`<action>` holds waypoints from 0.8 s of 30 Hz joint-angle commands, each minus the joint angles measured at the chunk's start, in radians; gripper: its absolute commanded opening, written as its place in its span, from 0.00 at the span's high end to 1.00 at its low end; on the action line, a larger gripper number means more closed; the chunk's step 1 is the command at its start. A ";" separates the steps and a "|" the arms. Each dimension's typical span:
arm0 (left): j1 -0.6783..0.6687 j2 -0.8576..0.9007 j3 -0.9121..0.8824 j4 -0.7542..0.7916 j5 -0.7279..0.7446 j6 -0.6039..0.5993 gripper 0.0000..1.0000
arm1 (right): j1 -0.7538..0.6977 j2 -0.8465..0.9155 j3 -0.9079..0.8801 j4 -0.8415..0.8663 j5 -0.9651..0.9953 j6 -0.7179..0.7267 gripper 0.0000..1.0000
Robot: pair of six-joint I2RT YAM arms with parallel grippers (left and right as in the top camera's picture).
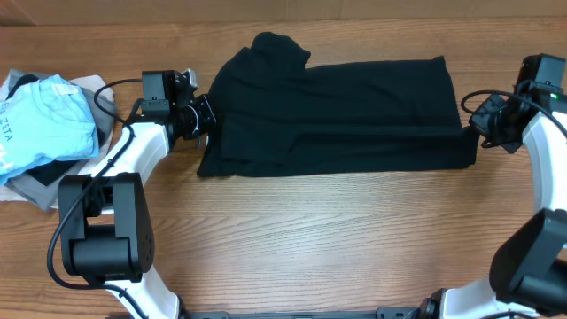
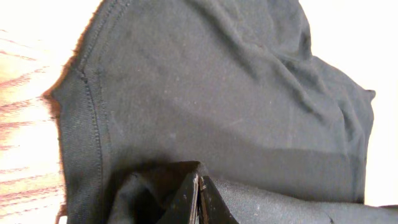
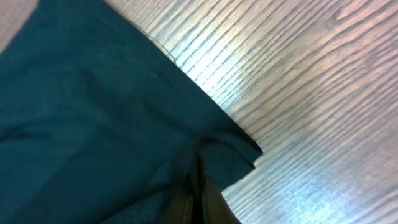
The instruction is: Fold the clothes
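The clothes (image 1: 337, 111) are one black short-sleeved garment, laid lengthwise across the far half of the wooden table (image 1: 337, 239), with a sleeve sticking up at the far left. My left gripper (image 1: 206, 121) is at its left edge. In the left wrist view that gripper (image 2: 199, 186) is shut, with black fabric (image 2: 236, 93) bunched around both fingers. My right gripper (image 1: 475, 133) is at the garment's right edge. In the right wrist view this gripper (image 3: 199, 171) is shut on a corner fold of the cloth (image 3: 93, 112).
A pile with a light blue printed shirt (image 1: 49, 120) over grey and white garments (image 1: 40, 186) lies at the table's left edge, beside the left arm. Both arm bases stand at the near edge.
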 commanded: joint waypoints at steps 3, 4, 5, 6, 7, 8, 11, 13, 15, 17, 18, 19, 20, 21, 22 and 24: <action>-0.010 -0.007 0.017 0.068 -0.028 -0.029 0.96 | 0.000 0.067 0.008 0.032 0.002 -0.005 0.96; -0.012 -0.007 0.017 0.079 -0.029 -0.031 0.96 | 0.000 0.071 0.008 0.033 0.002 -0.005 0.96; -0.016 -0.006 0.017 0.090 -0.035 -0.034 0.96 | 0.001 0.074 0.008 0.036 0.002 -0.005 0.96; -0.024 -0.005 0.017 0.102 -0.047 -0.036 0.96 | 0.001 0.077 0.008 0.038 0.002 -0.005 0.96; -0.033 -0.004 0.017 0.113 -0.058 -0.037 0.96 | 0.001 0.078 0.008 0.038 0.002 -0.005 0.96; -0.043 -0.002 0.017 0.120 -0.080 -0.037 0.96 | 0.002 0.079 0.008 0.037 0.002 -0.005 0.96; -0.066 0.003 0.017 0.124 -0.126 -0.036 0.95 | 0.002 0.087 0.008 0.037 0.002 -0.005 0.96; -0.068 0.003 0.017 0.124 -0.140 -0.037 0.94 | 0.002 0.094 0.008 0.037 0.002 -0.005 0.96; -0.068 0.003 0.017 0.130 -0.144 -0.040 0.86 | 0.003 0.106 0.008 0.037 0.002 -0.005 0.96; -0.068 0.003 0.017 0.130 -0.144 -0.040 0.81 | 0.009 0.116 0.008 0.046 0.002 -0.005 0.91; -0.068 0.003 0.017 0.130 -0.144 -0.040 0.79 | 0.012 0.117 0.008 0.051 0.002 -0.005 0.91; -0.068 0.003 0.017 0.130 -0.145 -0.040 0.76 | 0.018 0.120 0.008 0.066 0.002 -0.005 0.88; -0.068 0.003 0.017 0.130 -0.148 -0.040 0.76 | 0.021 0.120 0.008 0.076 0.001 -0.005 0.84; -0.066 0.003 0.017 0.135 -0.147 -0.042 0.75 | 0.028 0.120 0.008 0.102 -0.005 -0.015 0.65; -0.064 0.003 0.017 0.135 -0.147 -0.048 0.75 | 0.032 0.120 0.008 0.121 -0.014 -0.037 0.51; -0.061 0.003 0.017 0.134 -0.142 -0.050 0.75 | 0.035 0.120 0.008 0.143 -0.023 -0.076 0.30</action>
